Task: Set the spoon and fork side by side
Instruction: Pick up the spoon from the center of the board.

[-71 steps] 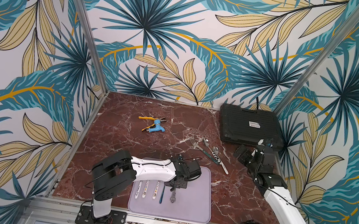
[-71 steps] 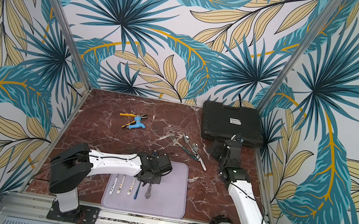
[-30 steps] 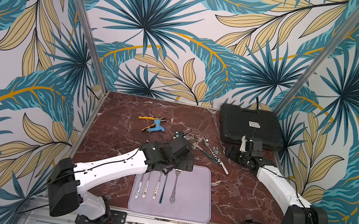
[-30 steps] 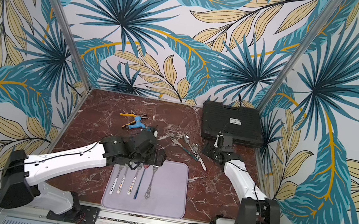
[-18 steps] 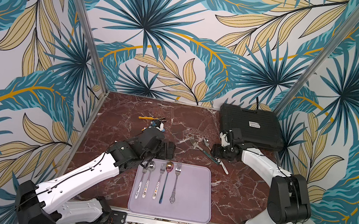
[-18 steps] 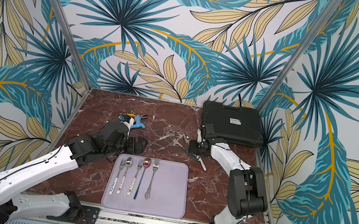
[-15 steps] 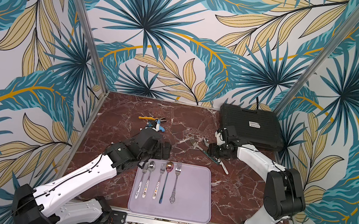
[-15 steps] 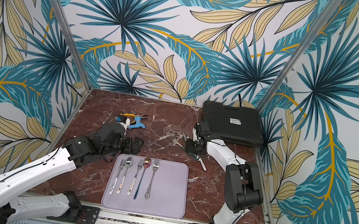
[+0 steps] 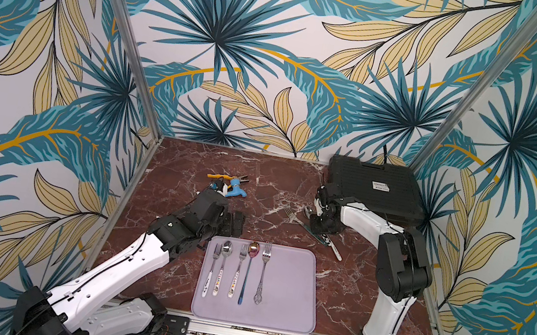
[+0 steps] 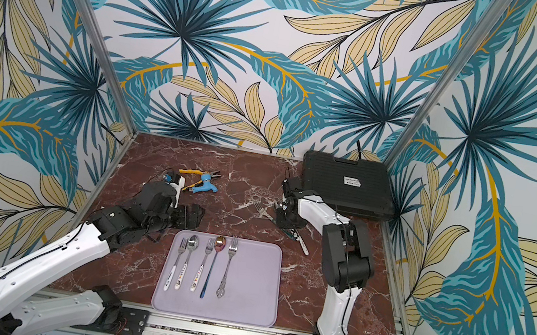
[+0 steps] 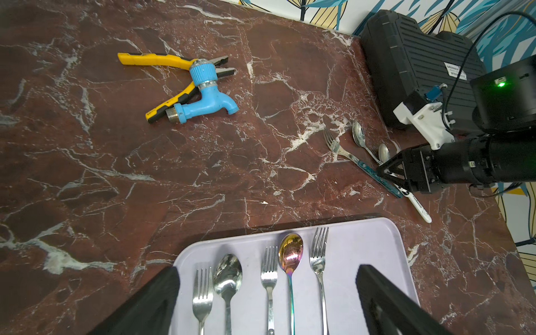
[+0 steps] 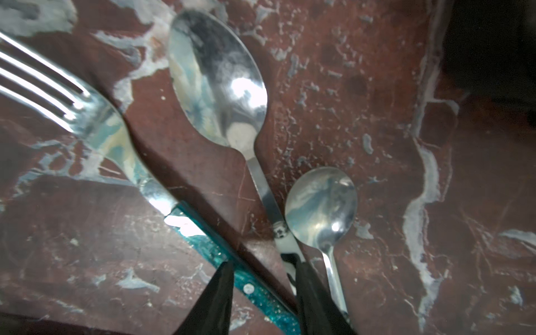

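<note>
On the lilac tray [image 9: 294, 290] lie three forks and two spoons in a row, among them a rainbow spoon [image 9: 253, 249] with a fork [image 9: 267, 249] beside it. Loose on the marble lie a teal-handled fork [image 12: 110, 130], a large spoon [image 12: 217, 78] and a small spoon [image 12: 322, 208]. My right gripper [image 12: 264, 278] is low over them. Its fingers [image 12: 214, 301] straddle the fork's teal handle, still a little apart. My left gripper [image 11: 268, 272] hovers wide open and empty at the tray's far edge; in a top view it [image 9: 232, 223] sits left of the tray.
A black case [image 9: 374, 189] fills the back right corner, close behind the right arm. Yellow pliers [image 9: 217, 176] and a blue tap [image 9: 235, 188] lie at the back left, just beyond the left arm. Walls close in three sides.
The left arm has drawn back from the tray toward the back left, and opened. The right gripper has swung in over the loose cutlery, dropped to the teal fork handle and narrowed its jaws.
</note>
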`<state>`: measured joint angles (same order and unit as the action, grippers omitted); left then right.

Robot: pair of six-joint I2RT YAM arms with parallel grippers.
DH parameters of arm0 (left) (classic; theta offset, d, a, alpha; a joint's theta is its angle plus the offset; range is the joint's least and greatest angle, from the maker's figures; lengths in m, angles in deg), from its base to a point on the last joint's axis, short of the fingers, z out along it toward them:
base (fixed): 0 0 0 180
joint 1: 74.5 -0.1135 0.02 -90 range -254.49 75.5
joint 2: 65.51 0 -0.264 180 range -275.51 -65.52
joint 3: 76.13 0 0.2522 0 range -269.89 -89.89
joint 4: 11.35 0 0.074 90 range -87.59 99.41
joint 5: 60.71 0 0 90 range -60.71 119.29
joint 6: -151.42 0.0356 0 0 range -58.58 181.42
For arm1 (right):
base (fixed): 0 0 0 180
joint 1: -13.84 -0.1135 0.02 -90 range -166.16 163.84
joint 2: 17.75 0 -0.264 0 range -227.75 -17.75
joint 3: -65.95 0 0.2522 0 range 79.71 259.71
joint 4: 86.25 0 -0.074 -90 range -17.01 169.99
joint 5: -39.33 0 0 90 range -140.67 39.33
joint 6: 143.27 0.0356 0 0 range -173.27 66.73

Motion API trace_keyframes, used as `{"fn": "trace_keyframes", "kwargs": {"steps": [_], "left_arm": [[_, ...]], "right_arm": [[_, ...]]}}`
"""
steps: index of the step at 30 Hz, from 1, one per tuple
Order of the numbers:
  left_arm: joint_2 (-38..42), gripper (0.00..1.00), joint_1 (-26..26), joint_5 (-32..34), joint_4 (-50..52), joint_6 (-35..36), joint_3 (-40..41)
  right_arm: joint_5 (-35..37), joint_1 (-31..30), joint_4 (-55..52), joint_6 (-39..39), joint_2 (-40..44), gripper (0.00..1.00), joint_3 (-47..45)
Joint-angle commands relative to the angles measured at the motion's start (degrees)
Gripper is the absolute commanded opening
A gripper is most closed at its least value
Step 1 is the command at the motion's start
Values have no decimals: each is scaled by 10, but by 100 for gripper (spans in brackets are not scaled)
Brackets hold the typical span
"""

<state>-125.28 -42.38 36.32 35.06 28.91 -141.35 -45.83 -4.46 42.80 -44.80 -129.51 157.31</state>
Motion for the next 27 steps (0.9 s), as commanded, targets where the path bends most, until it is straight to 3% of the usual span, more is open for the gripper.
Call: {"fn": "trace_keyframes", "kwargs": {"steps": [1,9,16,24,27], "left_arm": [[6,100,-10,-22,-16,19,17],[4,100,-17,-28,-21,21,21],[12,100,-21,-23,-10,22,18],[33,100,-24,-18,4,20,17],[42,100,-25,-13,10,21,18]], "right_arm": [[37,4,-24,-11,-6,42,2],[31,6,-27,-16,-12,41,-7],[-1,6,-23,-15,-18,29,-13],[-12,6,-38,-16,-25,31,-8],[-16,6,-38,-11,-18,16,-7]]}}
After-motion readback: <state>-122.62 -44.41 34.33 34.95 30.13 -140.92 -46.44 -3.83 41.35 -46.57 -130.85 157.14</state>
